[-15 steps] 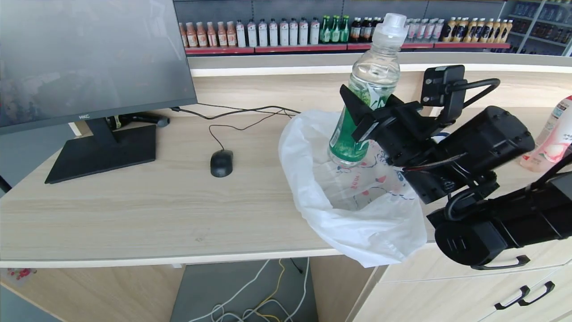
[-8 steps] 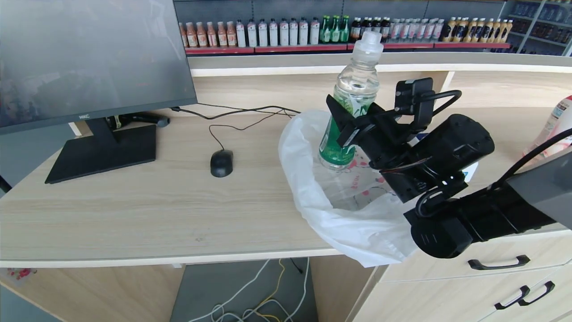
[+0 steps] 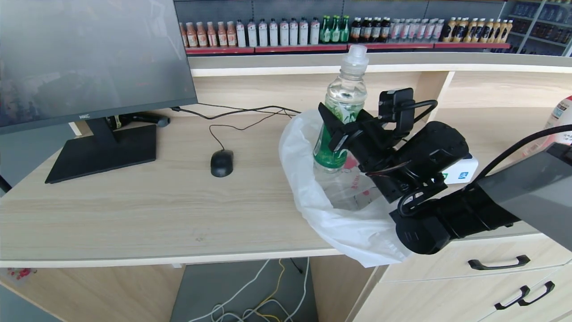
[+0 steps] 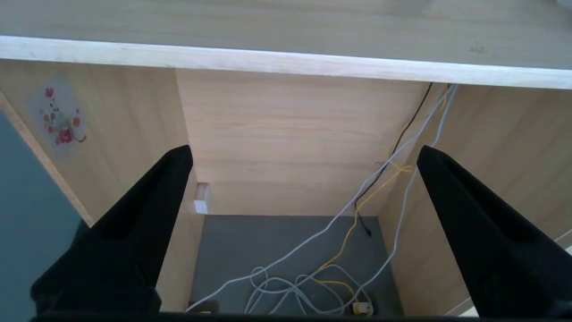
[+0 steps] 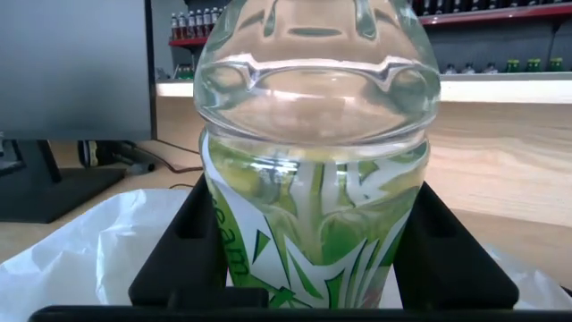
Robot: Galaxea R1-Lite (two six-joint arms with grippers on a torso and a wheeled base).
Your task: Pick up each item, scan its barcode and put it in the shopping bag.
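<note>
i had the right gripper point(image 3: 337, 126) with its fingers clamped on the water bottle point(image 3: 346, 91) at the green label, so it hung upright, slightly tilted, with its base down in the open mouth of the shopping bag point(image 3: 313, 201) on the desk point(image 3: 134, 205). i judged this the bagging step: the bag's rim lay slumped wide, which let the bottle go in from above. whether the base touched bottom i couldn't tell. the left gripper point(image 4: 308, 237) hung in front of the desk edge, fingers wide apart, holding nothing, out of the way. my count: one bottle in hand, one bag, one pink bottle point(image 3: 556, 123) and one white box point(image 3: 462, 170) on the desk's right side, one monitor point(image 3: 89, 58), one mouse point(image 3: 221, 163).
</note>
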